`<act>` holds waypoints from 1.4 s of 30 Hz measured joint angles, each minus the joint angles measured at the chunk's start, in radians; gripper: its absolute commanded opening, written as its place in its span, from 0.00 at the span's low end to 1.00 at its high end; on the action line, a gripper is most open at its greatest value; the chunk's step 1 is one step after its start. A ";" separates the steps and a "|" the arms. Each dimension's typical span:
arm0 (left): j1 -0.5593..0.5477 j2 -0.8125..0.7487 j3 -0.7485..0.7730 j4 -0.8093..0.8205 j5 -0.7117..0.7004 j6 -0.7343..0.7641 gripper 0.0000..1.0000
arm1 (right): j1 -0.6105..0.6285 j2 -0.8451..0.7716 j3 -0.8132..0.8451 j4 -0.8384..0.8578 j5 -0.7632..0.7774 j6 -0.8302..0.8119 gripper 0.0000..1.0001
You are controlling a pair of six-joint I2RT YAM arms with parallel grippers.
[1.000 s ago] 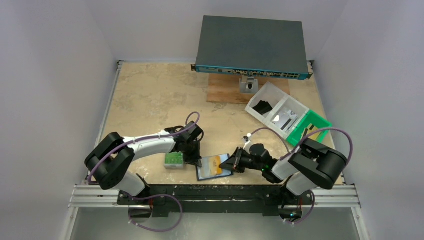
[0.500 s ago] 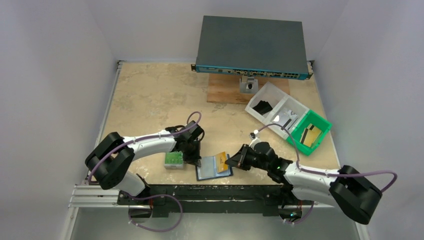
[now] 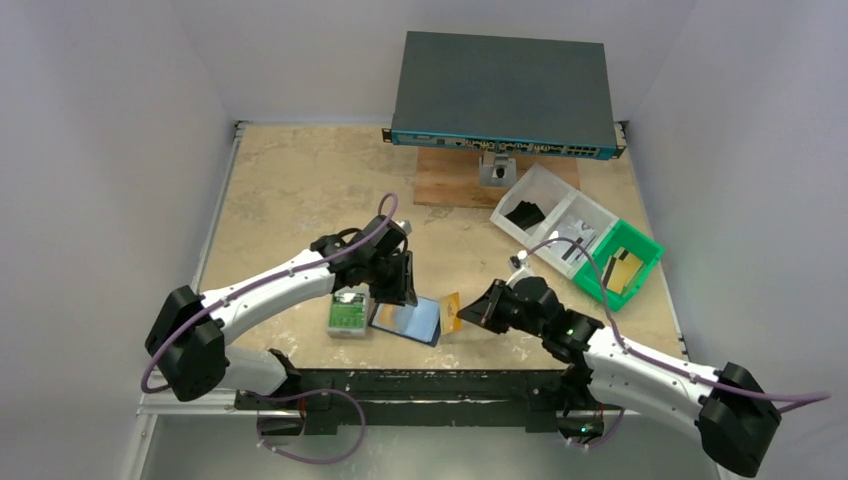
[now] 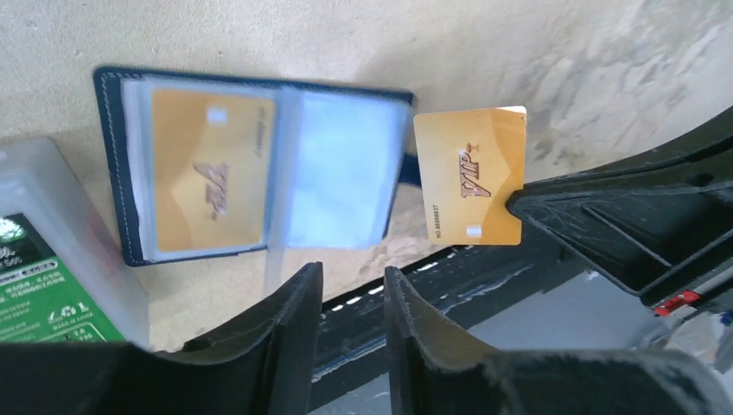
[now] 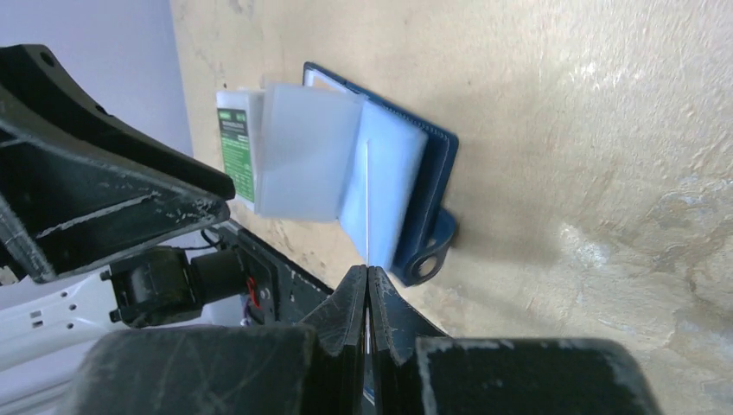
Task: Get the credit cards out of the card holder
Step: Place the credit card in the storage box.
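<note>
The card holder [image 3: 405, 321] lies open near the table's front edge, its light-blue lining up. In the left wrist view the card holder [image 4: 130, 164] holds one credit card [image 4: 212, 181] in its left sleeve, and its right sleeve [image 4: 341, 173] is empty. My right gripper [image 3: 463, 313] is shut on a second credit card [image 3: 452, 312] and holds it free, just right of the holder; this card also shows in the left wrist view [image 4: 469, 175]. In the right wrist view it is edge-on between the closed right gripper [image 5: 367, 272]. My left gripper [image 3: 397, 292] hovers over the holder, open and empty [image 4: 350, 277].
A grey case with a green label [image 3: 347, 314] touches the holder's left side. A green bin [image 3: 640, 250] with gold cards and a clear tray [image 3: 555, 215] stand at the right. A network switch [image 3: 503, 95] on a wooden board is at the back. A metal rail runs along the front edge.
My right gripper has drawn a card out of the holder to the right. My left gripper has come off the holder's left edge and moved up and slightly back. The holder has shifted left.
</note>
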 measured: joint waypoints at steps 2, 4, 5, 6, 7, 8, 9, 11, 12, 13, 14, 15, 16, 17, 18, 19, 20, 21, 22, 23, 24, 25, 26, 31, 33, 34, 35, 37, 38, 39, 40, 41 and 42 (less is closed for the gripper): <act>0.000 -0.030 0.016 -0.014 -0.004 0.009 0.47 | 0.000 -0.028 0.027 -0.050 0.018 -0.004 0.00; 0.000 -0.054 0.024 -0.029 -0.006 0.019 0.53 | -0.003 -0.059 0.055 -0.099 0.042 -0.008 0.00; 0.000 -0.065 0.026 -0.037 -0.006 0.025 0.54 | -0.007 -0.072 0.067 -0.121 0.054 -0.009 0.00; 0.000 -0.074 0.028 -0.045 -0.006 0.030 0.55 | -0.008 -0.082 0.077 -0.140 0.066 -0.010 0.00; 0.000 -0.081 0.031 -0.052 -0.006 0.035 0.55 | -0.011 -0.090 0.086 -0.158 0.076 -0.011 0.00; 0.000 -0.087 0.034 -0.058 -0.006 0.039 0.56 | -0.013 -0.095 0.093 -0.176 0.088 -0.011 0.00; 0.000 -0.092 0.034 -0.063 -0.006 0.045 0.56 | -0.015 -0.097 0.099 -0.192 0.094 -0.011 0.00; 0.000 -0.101 0.036 -0.076 -0.006 0.061 0.56 | -0.020 -0.101 0.115 -0.241 0.120 -0.011 0.00; 0.000 -0.106 0.036 -0.081 -0.006 0.065 0.57 | -0.022 -0.103 0.125 -0.270 0.136 -0.011 0.00; 0.000 -0.111 0.036 -0.085 -0.006 0.072 0.57 | -0.027 -0.103 0.138 -0.301 0.148 -0.011 0.00; 0.000 -0.115 0.037 -0.089 -0.006 0.079 0.56 | -0.031 -0.104 0.148 -0.326 0.162 -0.011 0.00; 0.000 -0.120 0.037 -0.094 -0.005 0.087 0.56 | -0.043 -0.106 0.169 -0.369 0.179 -0.011 0.00; 0.000 -0.127 0.038 -0.097 -0.004 0.093 0.56 | -0.053 -0.109 0.182 -0.395 0.194 -0.012 0.00; 0.000 -0.132 0.038 -0.099 -0.003 0.100 0.56 | -0.069 -0.115 0.201 -0.433 0.211 -0.013 0.00; 0.000 -0.138 0.038 -0.101 -0.001 0.109 0.56 | -0.087 -0.119 0.223 -0.473 0.229 -0.014 0.00; 0.000 -0.143 0.038 -0.103 0.002 0.115 0.56 | -0.102 -0.122 0.240 -0.499 0.245 -0.017 0.00; 0.000 -0.146 0.038 -0.104 0.005 0.120 0.56 | -0.124 -0.123 0.262 -0.537 0.259 -0.023 0.00; 0.000 -0.148 0.038 -0.104 0.008 0.126 0.56 | -0.144 -0.122 0.280 -0.564 0.274 -0.028 0.00; 0.000 -0.150 0.038 -0.104 0.014 0.133 0.56 | -0.173 -0.119 0.303 -0.599 0.286 -0.037 0.00; 0.000 -0.150 0.038 -0.103 0.021 0.139 0.55 | -0.211 -0.112 0.330 -0.636 0.304 -0.049 0.00; 0.000 -0.150 0.038 -0.103 0.026 0.142 0.56 | -0.245 -0.101 0.351 -0.663 0.321 -0.063 0.00; 0.000 -0.150 0.038 -0.102 0.031 0.143 0.56 | -0.273 -0.091 0.368 -0.683 0.329 -0.076 0.00; 0.000 -0.150 0.038 -0.101 0.038 0.149 0.56 | -0.312 -0.076 0.388 -0.709 0.338 -0.096 0.00; 0.000 -0.150 0.037 -0.089 0.058 0.165 0.55 | -0.534 0.008 0.479 -0.800 0.368 -0.209 0.00; 0.000 -0.150 0.037 -0.079 0.067 0.166 0.55 | -0.625 0.043 0.528 -0.840 0.375 -0.255 0.00; 0.000 -0.150 0.037 -0.074 0.072 0.167 0.55 | -0.666 0.061 0.556 -0.855 0.377 -0.277 0.00; 0.000 -0.150 0.037 -0.072 0.076 0.169 0.55 | -0.703 0.078 0.585 -0.871 0.381 -0.298 0.00; 0.000 -0.150 0.037 -0.069 0.084 0.174 0.55 | -0.772 0.112 0.650 -0.901 0.393 -0.337 0.00; 0.000 -0.150 0.037 -0.067 0.087 0.177 0.54 | -0.798 0.124 0.675 -0.909 0.402 -0.353 0.00; 0.000 -0.150 0.037 -0.065 0.092 0.180 0.54 | -0.833 0.137 0.705 -0.917 0.407 -0.375 0.00; 0.000 -0.150 0.035 -0.062 0.096 0.183 0.54 | -0.867 0.148 0.730 -0.922 0.417 -0.395 0.00; 0.000 -0.150 0.032 -0.057 0.100 0.184 0.54 | -0.901 0.158 0.749 -0.926 0.431 -0.414 0.00; 0.000 -0.150 0.029 -0.055 0.101 0.185 0.54 | -0.935 0.166 0.760 -0.928 0.440 -0.432 0.00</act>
